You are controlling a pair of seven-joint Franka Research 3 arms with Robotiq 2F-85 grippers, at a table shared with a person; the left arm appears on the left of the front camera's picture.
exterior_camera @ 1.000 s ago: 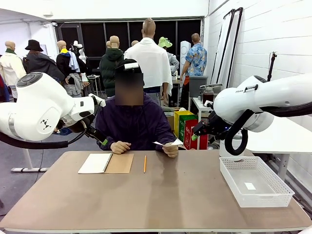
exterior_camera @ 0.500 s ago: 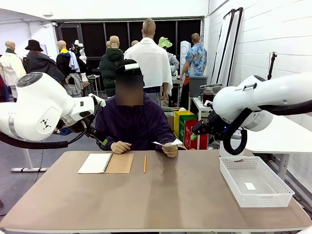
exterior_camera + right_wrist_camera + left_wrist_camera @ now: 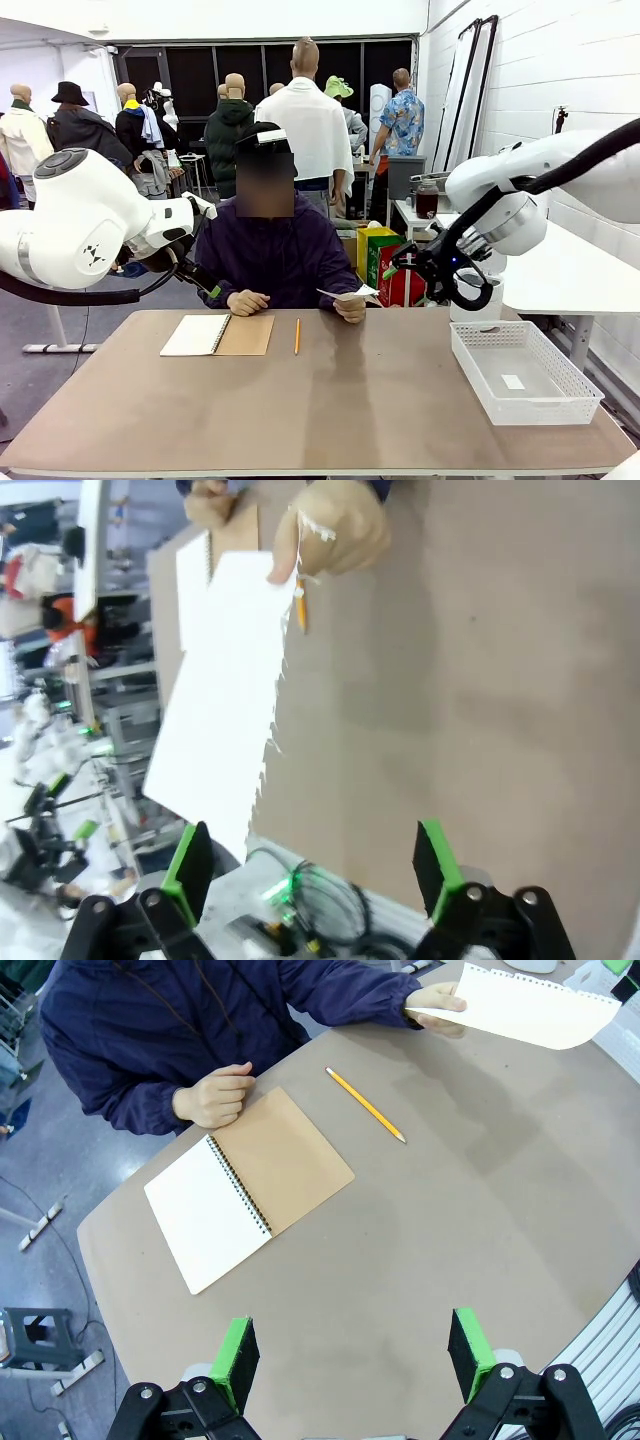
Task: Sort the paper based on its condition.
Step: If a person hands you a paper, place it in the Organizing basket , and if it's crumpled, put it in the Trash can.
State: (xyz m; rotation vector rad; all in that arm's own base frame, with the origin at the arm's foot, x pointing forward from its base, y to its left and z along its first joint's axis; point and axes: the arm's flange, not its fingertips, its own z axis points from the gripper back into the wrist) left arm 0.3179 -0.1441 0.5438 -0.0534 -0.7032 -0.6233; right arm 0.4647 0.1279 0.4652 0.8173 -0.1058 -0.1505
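1. Brown rectangular table point(image 3: 330, 400): unchanged from a second ago.
2. Right arm and right gripper point(image 3: 310, 860): the only item that has moved. Its white upper link has swung up toward 2 o'clock, and the gripper has edged toward the table's 12 o'clock edge. Jaws wide apart, nothing between them. I read this as lining up to take the offered sheet; the sort itself has not started.
3. Left arm and left gripper point(image 3: 353, 1350): parked at 9 o'clock as before. Jaws apart, empty.
4. White lattice plastic basket point(image 3: 540, 412): at 4 o'clock, not moved.
5. Open spiral notebook with brown cardboard cover point(image 3: 215, 335): at 10 o'clock, same spot.
6. Loose white sheet of paper point(image 3: 345, 294), one edge ragged: held above the table at 12 o'clock in the person's hand point(image 3: 351, 306), near the right gripper but apart from it. Barely shifted.
7. Yellow pencil point(image 3: 297, 336): at 11 o'clock, just beside the notebook, untouched.
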